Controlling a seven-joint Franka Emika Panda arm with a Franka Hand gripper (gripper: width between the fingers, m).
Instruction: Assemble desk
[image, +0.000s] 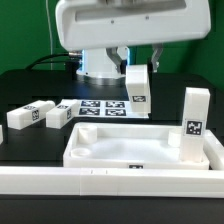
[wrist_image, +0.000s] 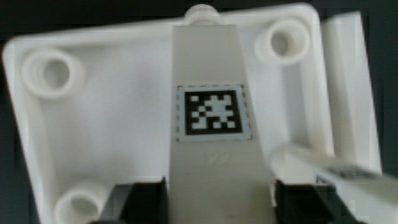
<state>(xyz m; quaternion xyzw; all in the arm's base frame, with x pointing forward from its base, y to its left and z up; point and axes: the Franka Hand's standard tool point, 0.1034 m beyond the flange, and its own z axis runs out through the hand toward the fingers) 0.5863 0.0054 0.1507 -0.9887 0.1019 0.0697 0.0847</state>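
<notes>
While two white square plastic legs (image: 28, 116) (image: 60, 113) lie idle on the black counter (image: 25, 95) at the exterior view's left, the end effector (image: 137, 68) is clamped on a third white tagged leg (image: 137, 88), holding it at a slant above the large white rimmed plastic tabletop (image: 120, 150). It looks light and rigid, with smooth sides that are likely slippery, so a firm pinch on the flat faces near the upper end, clear of the tag, seems right. Over at the right, a fourth leg (image: 194, 122) stands upright in a corner of the tabletop. What's hard to judge: which of the round corner sockets (wrist_image: 54, 70) the held leg is meant for, the cropped fingers (wrist_image: 134, 203), and a blurred white shape beside them.
</notes>
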